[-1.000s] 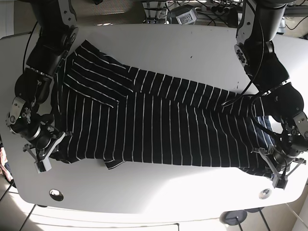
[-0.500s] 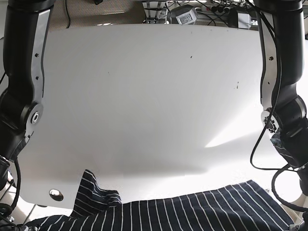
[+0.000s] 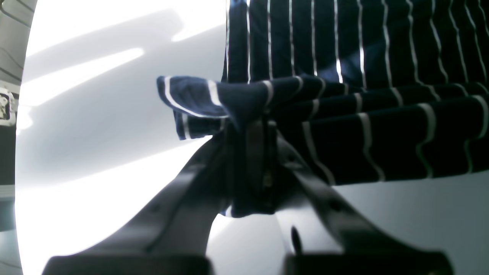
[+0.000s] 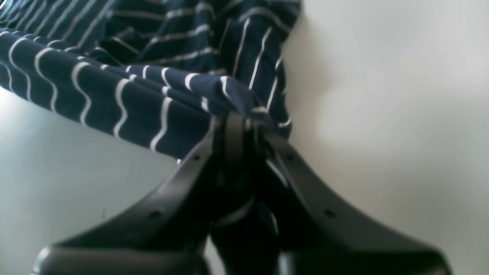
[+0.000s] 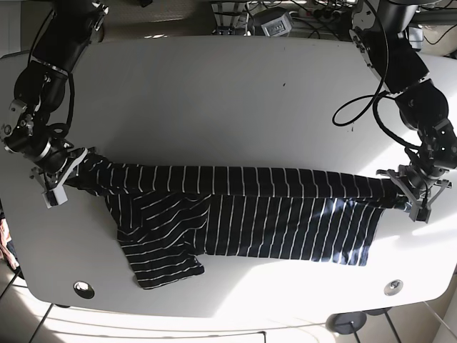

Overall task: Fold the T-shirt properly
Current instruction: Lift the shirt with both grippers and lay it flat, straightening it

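The T-shirt [image 5: 235, 207] is navy with thin white stripes. It hangs stretched across the white table [image 5: 228, 93] between both grippers, with a sleeve drooping at the lower left. My left gripper [image 5: 408, 193], on the base view's right, is shut on one bunched edge of the T-shirt; its wrist view [image 3: 252, 126] shows cloth pinched between the closed fingers. My right gripper [image 5: 71, 175], on the base view's left, is shut on the opposite edge, as its wrist view [image 4: 244, 118] shows.
Cables and a grey box [image 5: 275, 21] lie beyond the table's far edge. Two round holes [image 5: 83, 289] [image 5: 391, 287] sit near the front corners. A black cable [image 5: 357, 111] loops beside the arm on the right.
One second ago both grippers held the shirt stretched in the air. Half a second ago it was at the table's front edge. Now both grippers hold it stretched across the table's middle.
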`<state>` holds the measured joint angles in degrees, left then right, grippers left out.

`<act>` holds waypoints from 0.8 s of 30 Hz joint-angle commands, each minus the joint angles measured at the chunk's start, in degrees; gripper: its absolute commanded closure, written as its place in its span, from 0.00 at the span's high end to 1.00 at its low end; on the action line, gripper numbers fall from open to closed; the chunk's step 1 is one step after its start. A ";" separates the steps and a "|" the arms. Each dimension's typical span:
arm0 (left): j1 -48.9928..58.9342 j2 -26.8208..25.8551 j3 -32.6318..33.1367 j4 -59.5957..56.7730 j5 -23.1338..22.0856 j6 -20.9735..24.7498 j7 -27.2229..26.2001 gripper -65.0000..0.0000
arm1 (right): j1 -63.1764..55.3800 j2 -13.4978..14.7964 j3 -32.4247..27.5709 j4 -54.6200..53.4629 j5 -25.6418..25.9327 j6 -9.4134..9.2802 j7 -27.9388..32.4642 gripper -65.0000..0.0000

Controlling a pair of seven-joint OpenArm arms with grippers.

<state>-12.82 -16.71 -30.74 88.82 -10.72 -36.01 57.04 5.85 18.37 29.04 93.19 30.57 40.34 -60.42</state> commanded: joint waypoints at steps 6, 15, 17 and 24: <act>15.59 -0.57 -5.43 7.49 -7.70 0.62 -1.43 0.00 | -15.74 -3.91 4.77 10.07 1.13 -0.34 1.30 0.03; 25.96 -0.04 -9.39 9.69 -7.70 0.54 -1.70 0.00 | -25.14 -4.96 5.12 11.03 1.13 -0.34 1.39 0.04; 27.02 -0.04 -9.74 9.69 -7.61 0.54 -1.70 0.00 | -26.64 -4.96 5.12 11.03 1.13 -0.34 1.39 0.04; 30.09 -0.04 -9.39 9.78 -7.70 0.54 -1.34 0.44 | -29.54 -5.93 9.95 12.53 6.14 -0.34 1.48 0.83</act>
<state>17.32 -15.64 -39.70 97.36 -17.89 -35.79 56.49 -23.75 11.94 39.11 104.64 35.68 39.86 -60.03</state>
